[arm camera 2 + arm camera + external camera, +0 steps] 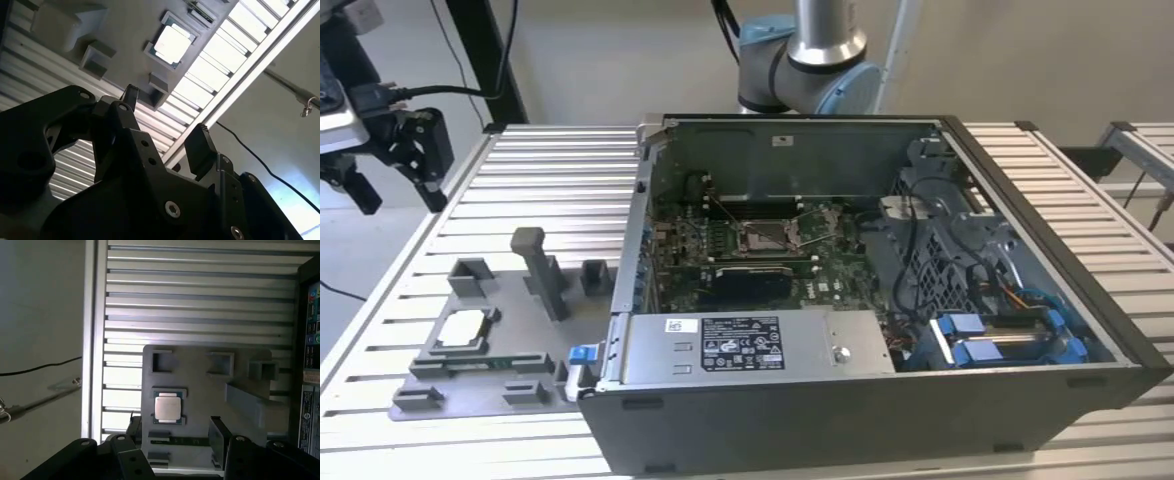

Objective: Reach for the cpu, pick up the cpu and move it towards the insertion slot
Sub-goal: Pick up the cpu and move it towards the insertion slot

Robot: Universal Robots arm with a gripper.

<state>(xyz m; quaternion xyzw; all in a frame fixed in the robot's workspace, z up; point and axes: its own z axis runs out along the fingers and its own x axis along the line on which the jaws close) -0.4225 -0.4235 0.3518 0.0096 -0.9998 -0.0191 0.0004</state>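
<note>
The cpu (167, 409) (in grey fixture (200, 395)) clear of parted fingers (217, 436)

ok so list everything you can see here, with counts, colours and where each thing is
cpu: one, silvery-grey, seated in a recess of the fixture tray
insertion slot: one, silver frame with brownish centre, on the board inside the computer case
fixture tray: one, grey, on the table, to the exterior view's left of the case
computer case: one, dark grey, lying open on the table
table: one, silver, slatted
arm: one, silver and blue-grey, behind the case
gripper: one, black, open, empty, apart from the cpu
</note>
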